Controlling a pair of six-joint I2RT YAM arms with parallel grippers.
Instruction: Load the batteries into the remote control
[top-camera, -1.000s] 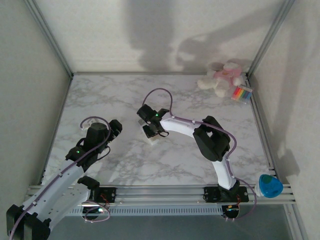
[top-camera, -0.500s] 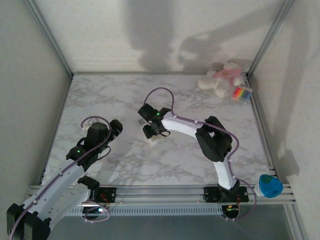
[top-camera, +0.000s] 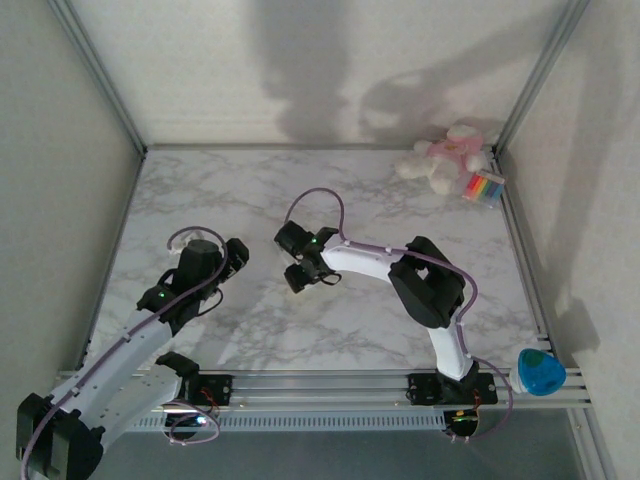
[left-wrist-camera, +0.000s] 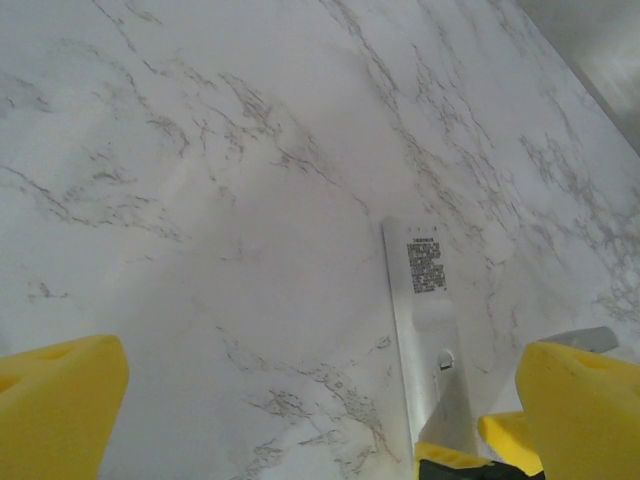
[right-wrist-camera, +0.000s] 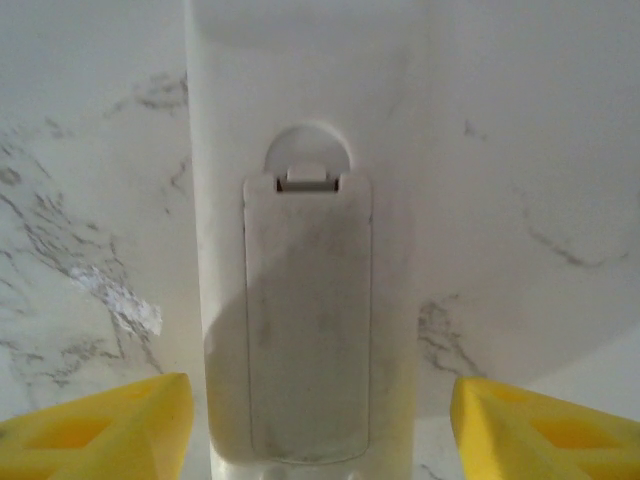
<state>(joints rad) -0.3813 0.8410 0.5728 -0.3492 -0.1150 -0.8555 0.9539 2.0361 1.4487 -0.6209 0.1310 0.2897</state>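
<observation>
R claw (right-wrist-camera: 318, 420) spread astride remote control (right-wrist-camera: 310, 300), L claw (left-wrist-camera: 320, 410) spread wide.

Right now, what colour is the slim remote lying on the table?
The slim rectangular remote control is white; right wrist view shows it best.
</observation>
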